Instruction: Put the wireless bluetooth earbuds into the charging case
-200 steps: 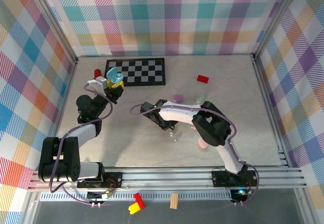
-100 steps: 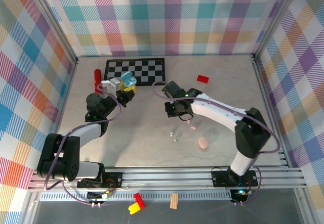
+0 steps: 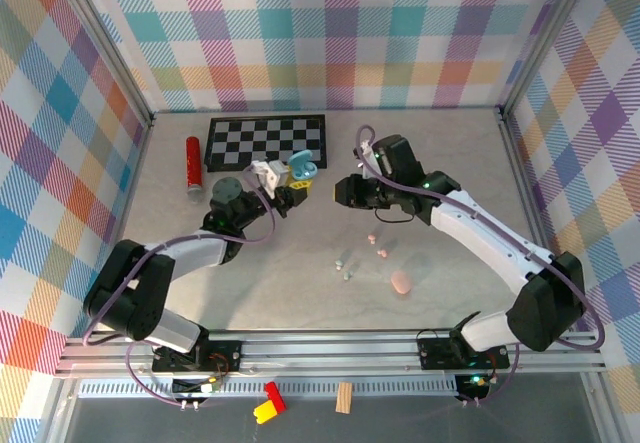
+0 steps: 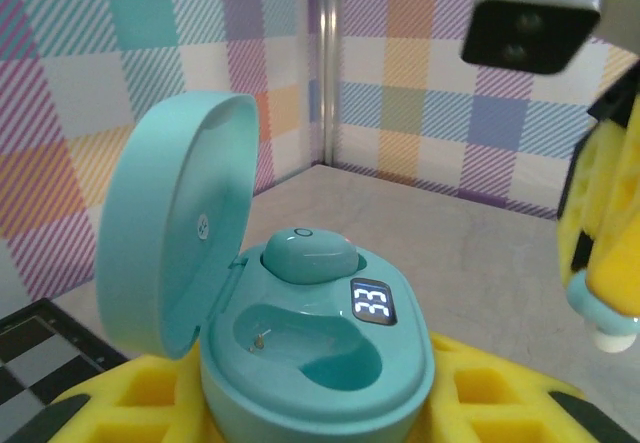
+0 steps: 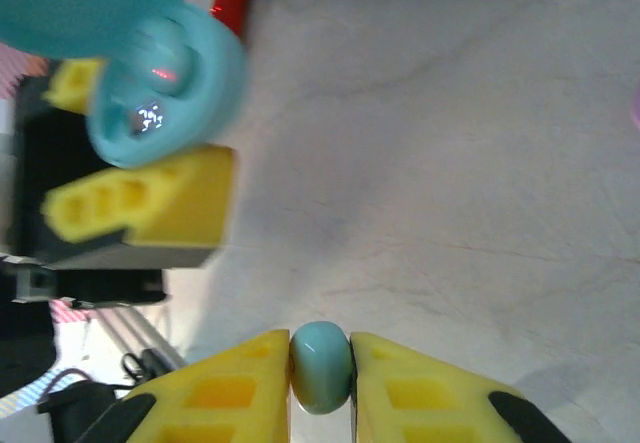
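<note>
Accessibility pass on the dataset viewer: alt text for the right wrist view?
The yellow right fingers pinch a teal earbud at bottom centre. At upper left, an open teal charging case sits between the yellow left fingers.

Two oval cases are showing, a teal case standing open and a pink case lying on the table. Six earbuds are showing: four loose earbuds are lying on the table, one seated earbud is resting in the teal case and one pinched earbud is hanging in the air. One checkerboard, one red cylinder and two robot arms are also sharing the table
</note>
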